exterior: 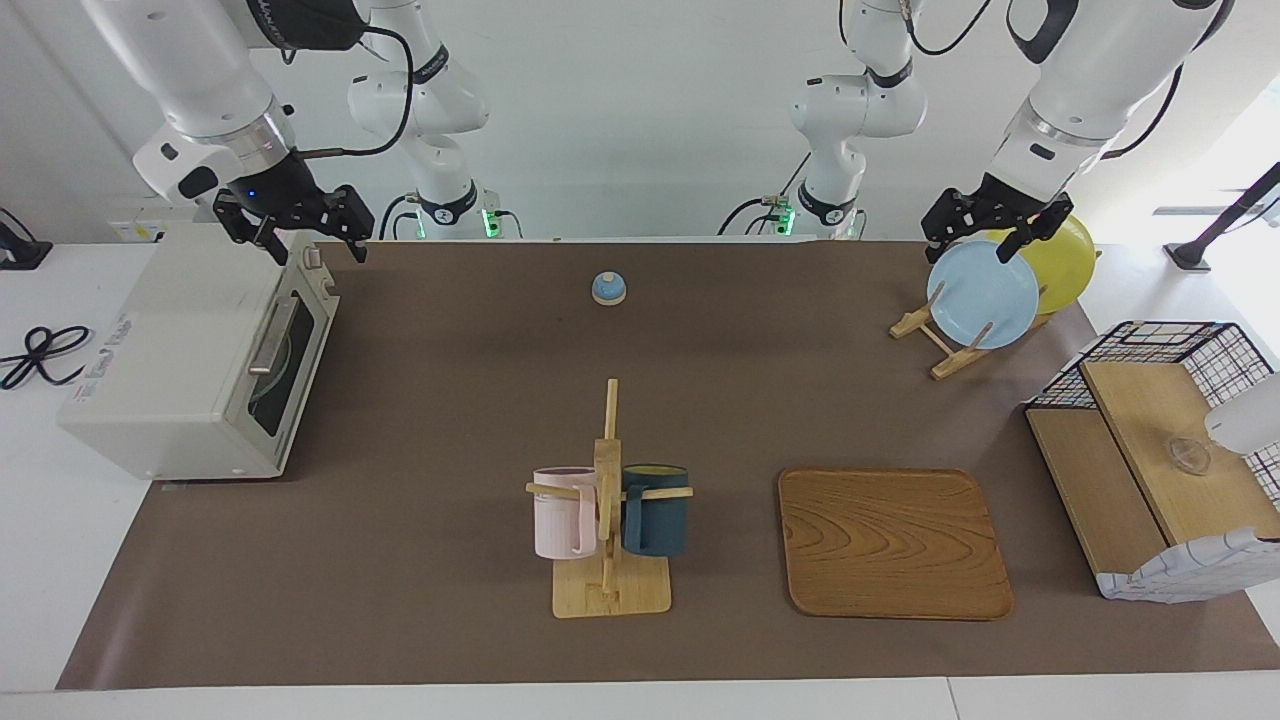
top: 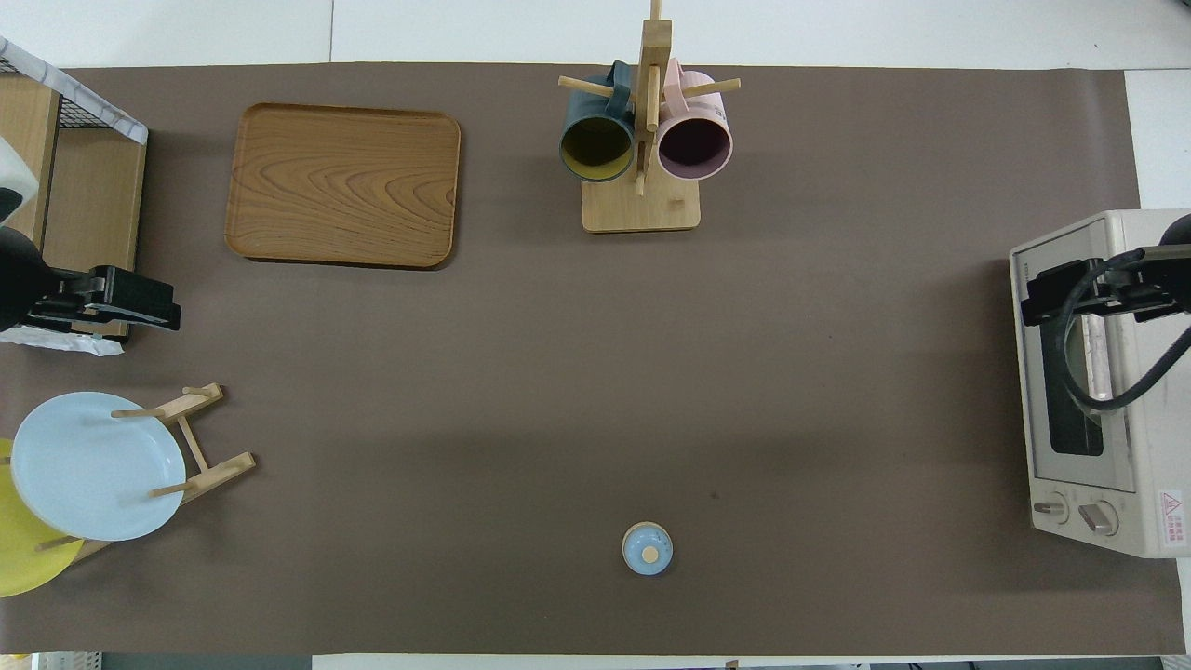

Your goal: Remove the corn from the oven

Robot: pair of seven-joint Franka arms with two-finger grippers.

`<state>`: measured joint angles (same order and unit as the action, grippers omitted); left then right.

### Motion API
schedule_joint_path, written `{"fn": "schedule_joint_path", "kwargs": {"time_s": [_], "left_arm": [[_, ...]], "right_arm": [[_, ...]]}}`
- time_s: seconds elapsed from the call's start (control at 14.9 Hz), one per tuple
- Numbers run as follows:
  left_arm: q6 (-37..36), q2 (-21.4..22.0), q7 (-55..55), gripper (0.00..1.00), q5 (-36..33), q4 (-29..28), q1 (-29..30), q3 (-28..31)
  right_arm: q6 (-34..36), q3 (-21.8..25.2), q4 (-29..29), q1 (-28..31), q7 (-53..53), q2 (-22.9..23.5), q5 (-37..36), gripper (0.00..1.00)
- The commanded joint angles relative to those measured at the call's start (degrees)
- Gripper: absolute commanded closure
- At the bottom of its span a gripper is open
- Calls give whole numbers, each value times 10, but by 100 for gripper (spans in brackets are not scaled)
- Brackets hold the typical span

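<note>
Right gripper jaws spread, empty, above oven top edge; door shut, handle below it; corn unseen, presumably inside; left gripper spread, empty, waits beside plates

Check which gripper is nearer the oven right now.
Right. The right gripper hangs open over the oven, above its closed door. The left gripper, also open, is at the other end of the table, beside the plate rack.
</note>
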<state>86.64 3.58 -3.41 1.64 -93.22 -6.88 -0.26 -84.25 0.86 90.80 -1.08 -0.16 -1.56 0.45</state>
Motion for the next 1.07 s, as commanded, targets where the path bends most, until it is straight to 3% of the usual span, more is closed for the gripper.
{"fn": "schedule_joint_path", "kwargs": {"time_s": [0.0,0.47,0.6,0.67,1.01], "left_arm": [[-7,5,2,0,-9,-1,3,-1],[-7,5,2,0,-9,-2,3,-1],[-7,5,2,0,-9,-2,3,-1],[-7,5,2,0,-9,-1,3,-1],[-7,5,2,0,-9,-2,3,-1]], "right_arm": [[8,-7,-11,7,7,6,3,0],[-6,-6,26,5,-29,-5,0,0],[-22,-5,46,5,-43,-13,-10,81],[-32,-5,60,5,-55,-17,-21,100],[-155,-1,195,20,-135,-72,-80,100]]}}
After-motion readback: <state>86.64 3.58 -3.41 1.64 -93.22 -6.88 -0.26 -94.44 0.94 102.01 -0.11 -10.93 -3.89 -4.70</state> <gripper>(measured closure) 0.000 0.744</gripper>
